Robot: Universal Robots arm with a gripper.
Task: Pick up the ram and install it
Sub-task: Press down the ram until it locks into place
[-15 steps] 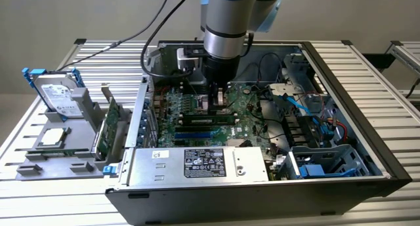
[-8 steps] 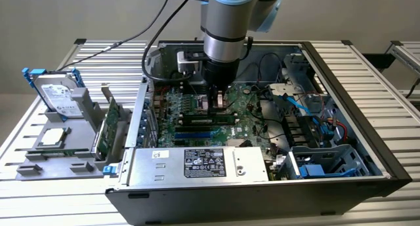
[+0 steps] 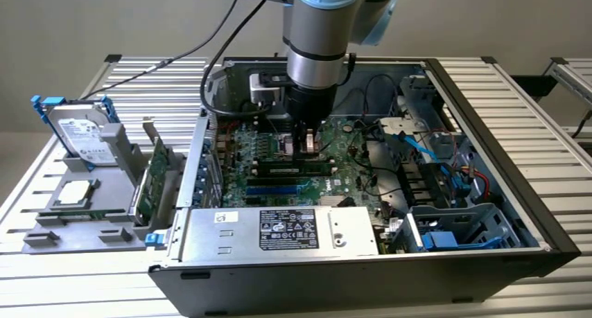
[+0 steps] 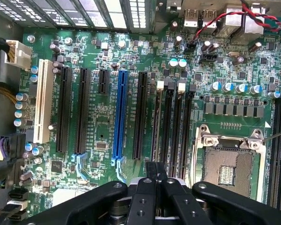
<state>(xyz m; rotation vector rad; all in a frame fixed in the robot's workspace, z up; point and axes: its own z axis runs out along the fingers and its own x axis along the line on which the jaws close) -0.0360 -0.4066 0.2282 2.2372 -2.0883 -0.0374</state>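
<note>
The robot arm reaches down into an open computer case that lies on a desk made of silver bars. The pincer is low over the green motherboard, close to the middle of the case. In the wrist view the black pincer has its two fingers pressed together, so it is closed. The ram looks like a long dark stick with a pale label, and it sits in the board just at 6 o'clock from the pincer in the exterior view. I cannot tell if the pincer touches it. In the wrist view a row of long black slots runs straight away from the pincer, and a long blue slot and a white slot stand further along the board. An empty silver chip socket is near the black slots. In the exterior view a silver power box with a label sits at the 6 o'clock side of the case. At 9 o'clock from the case, a grey tray holds a hard drive standing up, a square chip lying flat and a wide green card standing on its edge. Blue cables lie at 3 o'clock inside the case.
</note>
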